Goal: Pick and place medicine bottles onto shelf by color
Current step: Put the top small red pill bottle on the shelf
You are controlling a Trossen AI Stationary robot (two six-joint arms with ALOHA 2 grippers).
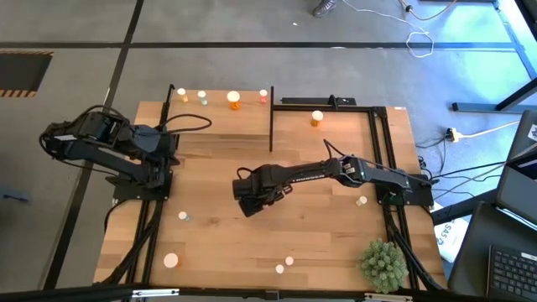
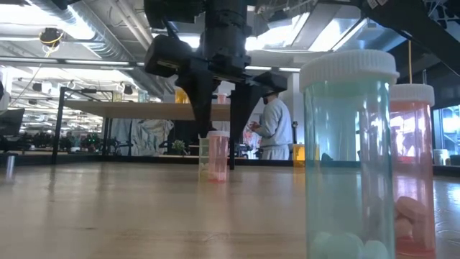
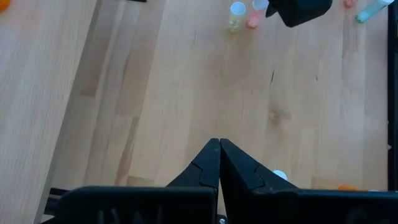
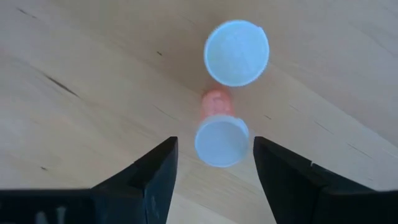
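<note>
From above, the wooden tabletop (image 1: 218, 243) fills the middle of the frame. The right gripper (image 1: 249, 198) reaches from the right edge to the centre, its bulk hiding whatever stands beneath it. The left gripper (image 1: 168, 144) rests folded at the left edge. The shelf (image 1: 220, 107) runs along the top edge, carrying an orange bottle (image 1: 233, 101) and smaller ones beside it; another orange bottle (image 1: 316, 118) sits to its right. More bottles lie scattered toward the bottom edge, near a spiky green plant ball (image 1: 383, 264) in the lower right corner.

At tabletop height, the right gripper (image 2: 221, 108) hangs in the upper centre, its fingers (image 2: 198, 108) spread apart and reaching down on either side of a small reddish bottle (image 2: 217, 155), without visibly touching it. A large pale green bottle (image 2: 348, 158) and another reddish bottle (image 2: 411, 173) loom at the right edge. A person (image 2: 275, 129) stands in the room behind.

The left wrist view shows the left gripper (image 3: 219, 163) at bottom centre, its fingers pressed together on nothing.

The right wrist view shows the right gripper (image 4: 214, 165) with open fingers flanking the white cap of the reddish bottle (image 4: 221, 142); a second white-capped bottle (image 4: 237, 53) stands just beyond it.
</note>
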